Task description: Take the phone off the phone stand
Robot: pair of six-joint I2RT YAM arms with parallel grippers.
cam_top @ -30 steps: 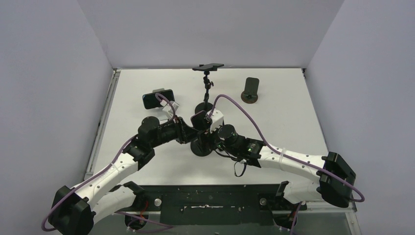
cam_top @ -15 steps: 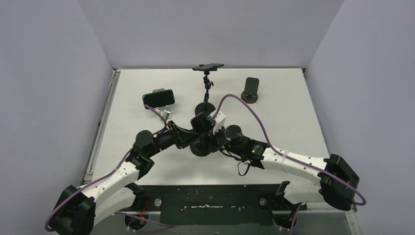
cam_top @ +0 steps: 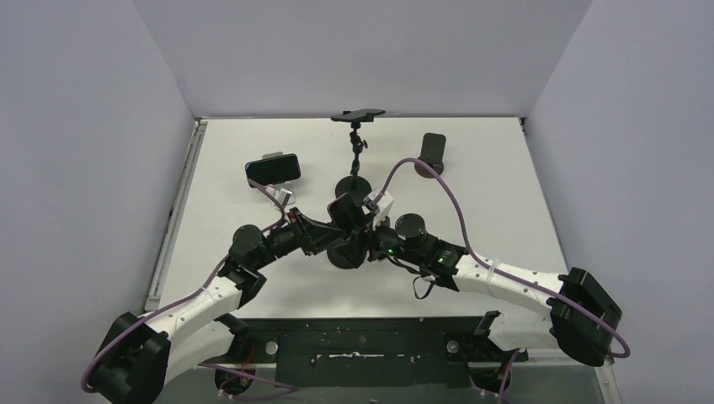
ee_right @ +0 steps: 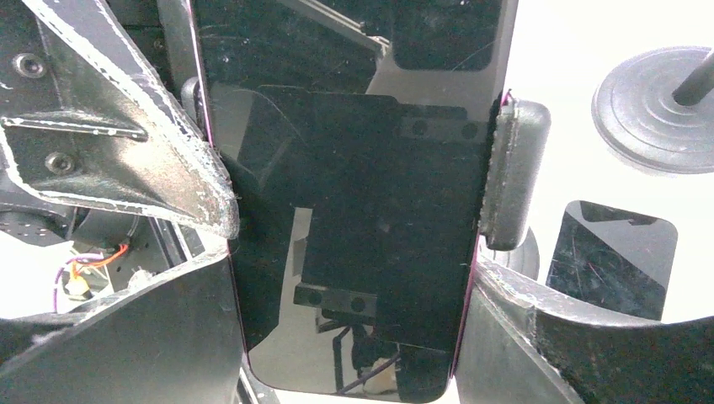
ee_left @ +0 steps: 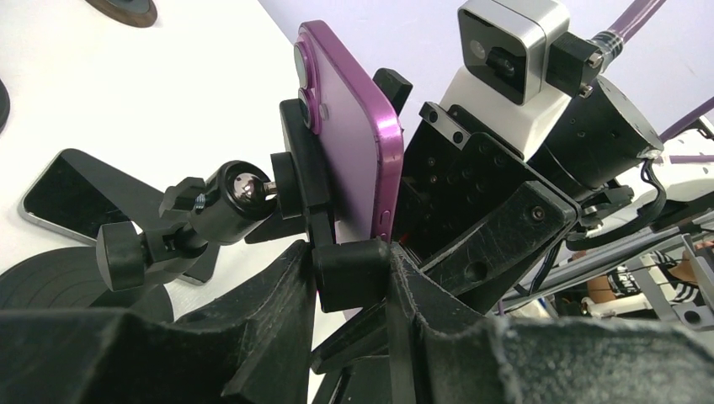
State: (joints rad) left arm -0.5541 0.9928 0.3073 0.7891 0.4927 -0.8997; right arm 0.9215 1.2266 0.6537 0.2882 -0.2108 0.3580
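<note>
A purple phone (cam_top: 345, 212) stands upright in the clamp of a black phone stand (cam_top: 345, 255) at mid-table. In the left wrist view my left gripper (ee_left: 349, 278) is shut on the stand's lower clamp pad (ee_left: 352, 273), just under the phone's purple back (ee_left: 349, 126). In the right wrist view my right gripper (ee_right: 354, 337) is shut on the phone; its fingers press both long edges of the dark screen (ee_right: 354, 194). The stand's other clamp pad (ee_right: 514, 172) still hugs the phone's right edge.
A tall stand (cam_top: 354, 160) with a phone on top rises just behind. Another phone on a stand (cam_top: 273, 168) sits at the back left, and a small stand (cam_top: 433, 150) at the back right. A phone (ee_right: 610, 257) lies flat close by. Walls enclose three sides.
My left arm has turned a little, its gripper settling onto the stand's clamp. My right arm has shifted slightly right. The phone has stayed in place.
</note>
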